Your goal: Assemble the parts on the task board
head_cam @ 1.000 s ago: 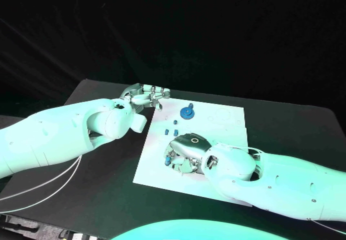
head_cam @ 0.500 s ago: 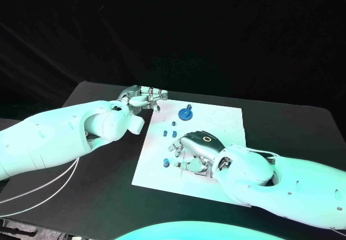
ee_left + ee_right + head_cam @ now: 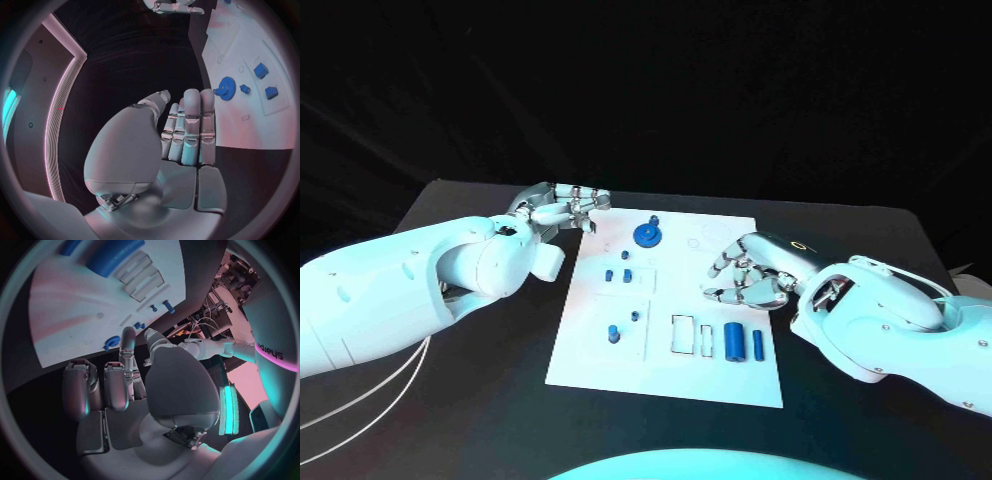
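The white task board (image 3: 668,375) lies in the middle of the table. A blue gear (image 3: 648,234) stands at its far end, with small blue pieces (image 3: 617,275) just nearer. A blue peg (image 3: 615,336) stands at the near left, and two long blue parts (image 3: 743,342) lie beside white slots (image 3: 684,334). My left hand (image 3: 560,208) hovers at the board's far left corner, fingers straight and together, holding nothing (image 3: 181,135). My right hand (image 3: 750,272) hangs over the board's right side with loosely bent fingers and an empty palm (image 3: 125,380). The gear (image 3: 225,88) lies just beyond my left fingertips.
The black table (image 3: 459,390) surrounds the board, with bare room to the left and at the near edge. Thin white cables (image 3: 365,395) trail under my left arm. My right forearm (image 3: 906,335) crosses the near right of the table.
My right hand has lifted from the board's near middle and drawn off to the right, uncovering the two long blue parts by the slots. The left hand stays at the far corner. The camera shifted.
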Motion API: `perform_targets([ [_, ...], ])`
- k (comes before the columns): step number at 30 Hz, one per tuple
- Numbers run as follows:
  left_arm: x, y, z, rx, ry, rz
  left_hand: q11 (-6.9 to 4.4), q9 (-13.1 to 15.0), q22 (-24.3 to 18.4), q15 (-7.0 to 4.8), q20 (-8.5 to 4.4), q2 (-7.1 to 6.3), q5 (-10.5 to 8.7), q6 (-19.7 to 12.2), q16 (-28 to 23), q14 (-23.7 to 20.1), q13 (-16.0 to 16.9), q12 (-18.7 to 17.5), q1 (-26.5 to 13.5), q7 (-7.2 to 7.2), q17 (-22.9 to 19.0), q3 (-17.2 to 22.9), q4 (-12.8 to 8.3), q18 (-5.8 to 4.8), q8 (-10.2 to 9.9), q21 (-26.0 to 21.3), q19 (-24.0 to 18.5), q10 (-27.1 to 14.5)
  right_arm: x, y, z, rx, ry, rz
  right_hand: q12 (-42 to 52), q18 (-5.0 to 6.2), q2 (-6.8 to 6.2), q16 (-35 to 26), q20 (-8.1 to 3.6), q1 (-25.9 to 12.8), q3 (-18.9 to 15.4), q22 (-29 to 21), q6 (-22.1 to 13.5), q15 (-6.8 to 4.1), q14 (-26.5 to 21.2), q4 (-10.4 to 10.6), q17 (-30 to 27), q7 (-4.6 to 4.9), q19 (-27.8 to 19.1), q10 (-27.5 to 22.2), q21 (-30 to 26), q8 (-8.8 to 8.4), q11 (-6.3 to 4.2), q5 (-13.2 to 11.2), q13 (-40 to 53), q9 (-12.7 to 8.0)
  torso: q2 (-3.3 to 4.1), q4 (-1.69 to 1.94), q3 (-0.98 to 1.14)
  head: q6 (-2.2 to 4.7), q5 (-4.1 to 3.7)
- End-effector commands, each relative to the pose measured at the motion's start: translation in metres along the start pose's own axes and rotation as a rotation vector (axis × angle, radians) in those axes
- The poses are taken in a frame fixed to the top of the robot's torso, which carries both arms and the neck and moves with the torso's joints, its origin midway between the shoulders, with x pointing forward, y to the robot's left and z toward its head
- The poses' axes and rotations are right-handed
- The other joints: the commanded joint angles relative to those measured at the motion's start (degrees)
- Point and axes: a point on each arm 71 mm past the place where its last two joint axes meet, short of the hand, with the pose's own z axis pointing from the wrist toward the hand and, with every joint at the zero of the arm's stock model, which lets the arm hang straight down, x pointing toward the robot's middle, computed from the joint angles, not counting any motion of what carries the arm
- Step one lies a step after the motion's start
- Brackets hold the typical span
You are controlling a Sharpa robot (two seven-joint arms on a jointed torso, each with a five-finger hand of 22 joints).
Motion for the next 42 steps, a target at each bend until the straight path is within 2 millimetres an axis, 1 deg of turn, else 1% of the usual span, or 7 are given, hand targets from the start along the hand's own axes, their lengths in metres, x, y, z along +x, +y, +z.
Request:
perform_targets([
  [1,0.003,0.000,0.000,0.003,0.023,-0.003,-0.09,-0.1,0.0,0.02,0.07,0.12,-0.16,-0.5,-0.1,-0.3,0.1,0.1,-0.4,-0.04,-0.1,-0.3,-0.1,0.86,0.2,-0.2,-0.1,-0.3,0.002,-0.011,-0.011,0.102,0.047,0.064,16.5,-0.93,0.93,0.8,-0.77,-1.0,-3.7,12.5,0.0,-0.11,3.3,-0.3,0.9,-0.70,2.5,-0.3,0.5,1.93,-0.65,2.7,18.1,2.0,-0.25,-0.48,0.04,0.15,-1.26],
  [2,0.003,0.000,-0.001,0.002,0.024,-0.003,-0.09,-0.1,0.0,0.02,0.07,0.12,-0.16,-0.5,-0.1,-0.3,0.1,0.1,-0.4,-0.04,-0.1,-0.3,-0.1,0.86,0.2,-0.2,-0.1,-0.3,0.003,-0.014,-0.014,0.117,0.050,0.056,19.2,-1.04,1.76,1.1,-0.62,-1.6,-4.3,12.6,0.3,-0.40,3.4,0.4,1.5,-0.57,2.6,0.0,0.9,2.48,-0.57,2.7,21.2,2.4,-0.27,-0.57,0.07,0.08,-1.38],
  [6,0.005,0.000,-0.001,0.001,0.028,-0.003,-0.09,-0.1,-0.1,0.03,0.08,0.17,-0.15,-0.5,-0.1,-0.3,0.1,0.1,-0.5,-0.05,-0.1,-0.4,0.0,0.86,0.2,-0.3,-0.1,-0.3,0.010,-0.023,-0.028,0.172,0.067,0.031,23.4,-1.17,3.32,1.9,-0.47,-2.0,-7.3,12.7,-0.4,-0.48,3.6,0.6,2.5,-0.63,2.8,-0.6,1.5,3.98,-0.71,2.7,26.6,4.4,-0.49,-0.99,0.04,-0.12,-2.10],
  [12,0.005,0.000,-0.002,0.000,0.031,-0.003,-0.09,-0.1,-0.1,0.03,0.08,0.17,-0.15,-0.5,-0.1,-0.3,0.1,0.1,-0.5,-0.05,-0.1,-0.4,0.0,0.86,0.2,-0.3,-0.1,-0.3,0.022,-0.029,-0.040,0.216,0.079,-0.003,24.0,-1.26,3.39,2.3,-0.42,-2.5,-9.1,12.8,-0.7,-0.54,3.7,0.8,3.2,-0.71,2.9,-0.8,2.0,4.61,-0.57,2.3,27.8,5.2,-0.52,-1.27,0.07,-0.30,-2.28],
  [21,0.004,0.001,-0.003,-0.001,0.029,-0.003,-0.11,-0.1,-0.1,0.02,0.08,0.18,-0.14,-0.5,-0.1,-0.3,0.1,0.2,-0.5,-0.07,-0.1,-0.5,0.0,0.87,0.2,-0.3,-0.1,-0.4,0.035,-0.030,-0.045,0.243,0.106,-0.022,24.4,-1.38,3.66,2.9,-0.39,-3.7,-10.7,13.0,-1.1,-0.51,3.8,0.9,4.1,-0.68,3.1,-0.8,2.7,4.89,-0.53,2.2,28.6,5.8,-0.52,-1.03,-0.10,-0.62,-2.59],
  [35,0.002,0.001,-0.005,-0.003,0.027,-0.002,-0.12,-0.1,-0.2,0.01,0.08,0.19,-0.13,-0.5,-0.1,-0.3,0.1,0.2,-0.4,-0.09,-0.1,-0.5,0.0,0.88,0.2,-0.4,-0.1,-0.4,0.057,-0.029,-0.042,0.254,0.164,-0.023,25.0,-1.53,4.14,3.4,-0.39,-4.2,-11.2,13.2,-0.9,-0.53,3.9,0.9,4.8,-0.77,3.4,-0.5,3.4,5.11,-0.59,2.0,29.5,6.2,-0.42,-0.97,-0.03,-0.92,-2.56],
  [42,0.001,0.001,-0.005,-0.003,0.027,-0.002,-0.12,-0.1,-0.2,0.01,0.08,0.19,-0.13,-0.5,-0.1,-0.3,0.1,0.2,-0.4,-0.09,-0.1,-0.5,0.0,0.88,0.2,-0.4,-0.1,-0.4,0.063,-0.030,-0.039,0.259,0.174,-0.024,25.0,-1.54,4.21,3.4,-0.39,-4.2,-11.3,13.2,-0.9,-0.53,4.0,0.9,4.9,-0.79,3.4,-0.5,3.5,5.15,-0.61,2.0,29.5,6.2,-0.42,-0.84,-0.12,-0.99,-2.72],
])
